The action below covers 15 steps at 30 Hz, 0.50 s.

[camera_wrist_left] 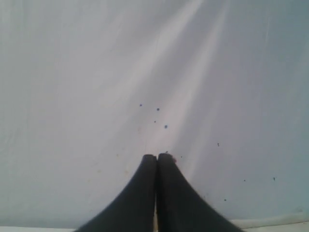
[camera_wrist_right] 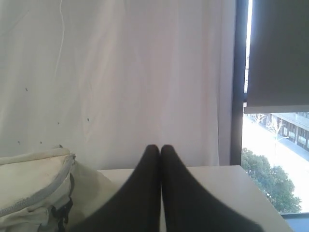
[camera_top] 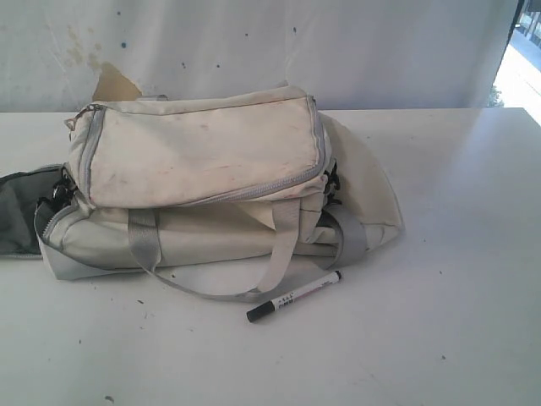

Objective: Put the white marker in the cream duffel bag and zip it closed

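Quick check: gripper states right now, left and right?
Black left gripper: closed, holding nothing.
Black right gripper: closed, holding nothing.

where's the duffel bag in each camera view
Exterior view: the bag lies on the table, left of the middle, with the marker in front of it.
Left wrist view: just a sliver of its top edge at the bottom right, with the shut left hand and the white sheet.
Right wrist view: one zippered end of the bag shows beside the shut right hand.
Shared landmark: the white sheet behind the table, in all three.
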Motion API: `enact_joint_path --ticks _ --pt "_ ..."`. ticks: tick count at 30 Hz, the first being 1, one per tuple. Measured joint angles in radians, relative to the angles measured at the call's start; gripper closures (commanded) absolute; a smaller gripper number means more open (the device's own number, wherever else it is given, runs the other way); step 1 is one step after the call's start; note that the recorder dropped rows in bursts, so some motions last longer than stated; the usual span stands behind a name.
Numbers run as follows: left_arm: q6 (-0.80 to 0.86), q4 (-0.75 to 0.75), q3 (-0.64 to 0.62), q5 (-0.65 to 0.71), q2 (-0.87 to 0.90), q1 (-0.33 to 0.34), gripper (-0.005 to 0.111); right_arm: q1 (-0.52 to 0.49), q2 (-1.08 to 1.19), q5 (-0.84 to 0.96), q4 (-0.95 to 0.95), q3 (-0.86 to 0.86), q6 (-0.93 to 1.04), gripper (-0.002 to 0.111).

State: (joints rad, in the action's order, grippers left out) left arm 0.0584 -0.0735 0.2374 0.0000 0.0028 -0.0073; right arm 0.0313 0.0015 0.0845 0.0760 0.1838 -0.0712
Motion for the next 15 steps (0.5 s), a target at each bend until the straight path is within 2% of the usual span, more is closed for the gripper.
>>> enact_joint_path --ticks 9,12,15 --pt "0.0 -0.015 0.19 0.287 -0.002 0.0 0.107 0.0 -0.001 0.124 0.0 0.118 -0.003 0.108" --pt "0.002 -0.008 0.225 0.291 -0.002 0.0 0.107 0.0 -0.001 0.136 0.0 0.135 -0.015 0.108" --pt "0.004 0.007 0.24 0.232 -0.002 0.0 0.107 0.0 -0.001 0.17 0.0 0.142 -0.036 0.108"
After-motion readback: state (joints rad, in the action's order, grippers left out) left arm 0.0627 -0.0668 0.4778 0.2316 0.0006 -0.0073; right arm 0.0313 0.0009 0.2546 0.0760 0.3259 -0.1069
